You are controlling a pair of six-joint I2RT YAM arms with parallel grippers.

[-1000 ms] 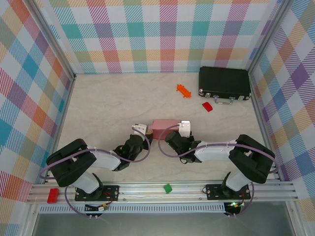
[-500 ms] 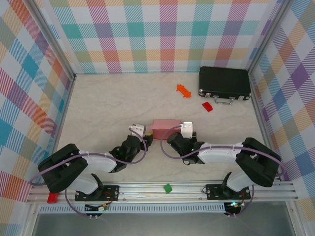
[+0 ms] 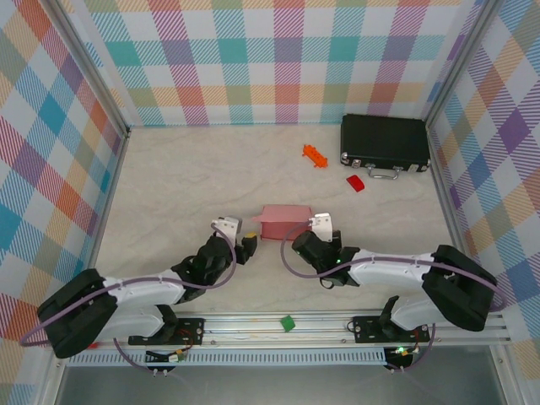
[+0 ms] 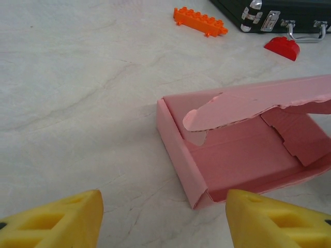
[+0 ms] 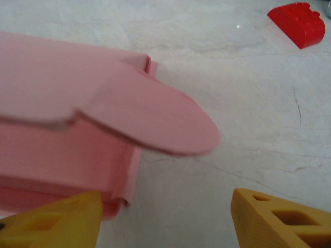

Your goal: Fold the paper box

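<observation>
Left wrist: orange brick (image 4: 200, 21), red block (image 4: 282, 47) beyond seemingly half-open paper box (image 4: 243, 157).

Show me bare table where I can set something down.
Free: the broad left half, bordered by the orange brick and paper box; also the right side nearer than the red piece. Crowded: by the black case, and around the box between both jaws.

Right wrist view: paper box (image 5: 62, 103) blurry, partly beyond left edge

Left arm (image 3: 143, 295) and right arm (image 3: 396, 272), black joint housings (image 3: 72, 319), white link covers (image 3: 380, 270), purple-grey cables (image 3: 283, 253), left gripper (image 4: 164, 219) and right gripper (image 5: 165, 217), yellow wedge-shaped hollowed pads (image 4: 57, 219)
</observation>
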